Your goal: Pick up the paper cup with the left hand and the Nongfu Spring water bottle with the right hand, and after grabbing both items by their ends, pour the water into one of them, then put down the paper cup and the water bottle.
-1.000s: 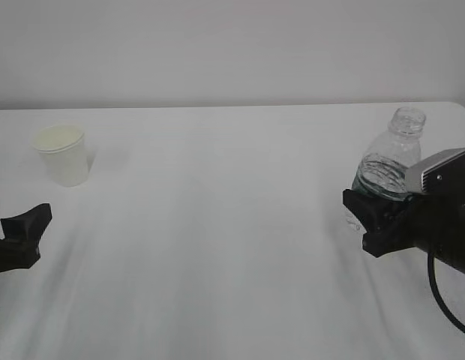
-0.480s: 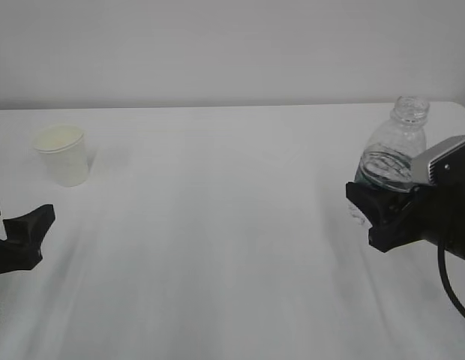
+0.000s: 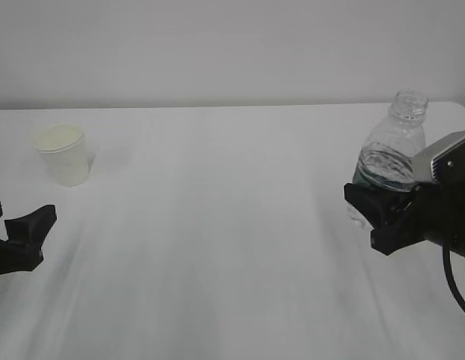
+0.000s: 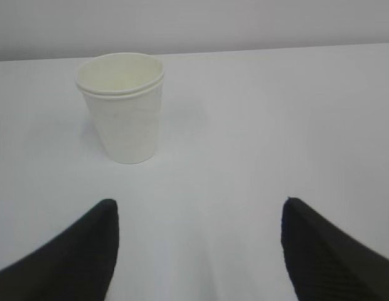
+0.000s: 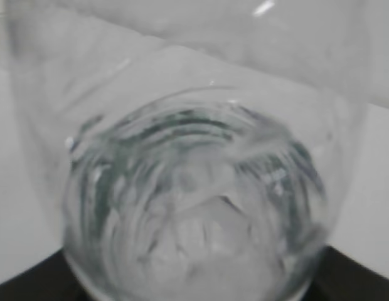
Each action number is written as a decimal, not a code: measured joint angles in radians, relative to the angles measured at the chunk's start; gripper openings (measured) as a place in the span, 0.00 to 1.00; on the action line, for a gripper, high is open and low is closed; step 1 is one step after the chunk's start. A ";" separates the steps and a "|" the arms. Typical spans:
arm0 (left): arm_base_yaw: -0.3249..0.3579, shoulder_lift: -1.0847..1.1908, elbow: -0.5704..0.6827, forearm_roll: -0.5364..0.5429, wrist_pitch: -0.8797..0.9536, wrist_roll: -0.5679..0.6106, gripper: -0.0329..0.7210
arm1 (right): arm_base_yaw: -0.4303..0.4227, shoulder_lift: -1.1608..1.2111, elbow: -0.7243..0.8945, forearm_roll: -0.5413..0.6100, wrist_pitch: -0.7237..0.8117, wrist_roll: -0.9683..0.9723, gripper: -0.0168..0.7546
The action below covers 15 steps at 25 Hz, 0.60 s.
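Currently, from my remote station, I log the left gripper (image 3: 19, 229) low at the left edge of the white table (image 3: 217, 247), its black fingers (image 4: 69, 257) spread wide apart with nothing between them. In the left wrist view the two fingertips frame bare tabletop, and the paper cup (image 4: 122, 106) stands upright beyond them, clear of both, a little left of the gap's centre. In the exterior view the cup (image 3: 62, 154) sits near the table's far left, well apart from the gripper; I cannot tell whether it holds anything.

The middle of the table carries only soft shadows.

On the right, the right gripper (image 3: 379, 217) is clamped on the lower body of the water bottle (image 3: 394, 150), which stands roughly upright, leaning slightly, its open threaded neck uppermost. The bottle's clear ribbed wall shows just above the black fingers. I cannot tell whether its base touches the table, as the gripper hides it. A silver-grey plate (image 3: 446, 161) sits on the arm behind the bottle. The right wrist view is filled by the bottle's ribbed clear wall (image 5: 194, 200) seen close; water (image 5: 201, 244) appears to sit in the lower part, though the blur leaves the level uncertain.
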 joint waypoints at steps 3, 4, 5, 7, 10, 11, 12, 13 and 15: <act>0.000 0.000 0.000 0.002 0.000 0.000 0.81 | 0.000 0.000 0.000 -0.019 0.000 0.015 0.57; 0.000 0.000 0.000 0.005 0.000 0.000 0.81 | 0.000 0.000 0.000 -0.024 0.002 0.023 0.57; 0.000 0.000 0.000 0.007 0.000 0.000 0.81 | 0.000 0.000 -0.004 -0.030 0.009 0.029 0.57; 0.000 0.000 0.000 0.011 0.000 0.000 0.80 | 0.000 0.000 -0.018 -0.039 0.018 0.036 0.57; 0.000 0.000 0.000 0.017 0.000 0.000 0.80 | 0.000 0.000 -0.035 -0.047 0.034 0.046 0.57; 0.000 0.000 0.000 0.017 0.000 0.000 0.79 | 0.000 0.000 -0.041 -0.055 0.038 0.048 0.57; 0.000 0.000 0.000 0.019 0.000 0.000 0.79 | 0.000 0.000 -0.047 -0.062 0.046 0.052 0.57; 0.000 0.000 0.000 0.019 0.000 0.000 0.79 | 0.000 0.000 -0.053 -0.070 0.050 0.055 0.57; 0.000 0.000 0.000 0.021 0.000 0.000 0.79 | 0.000 0.000 -0.065 -0.083 0.055 0.069 0.57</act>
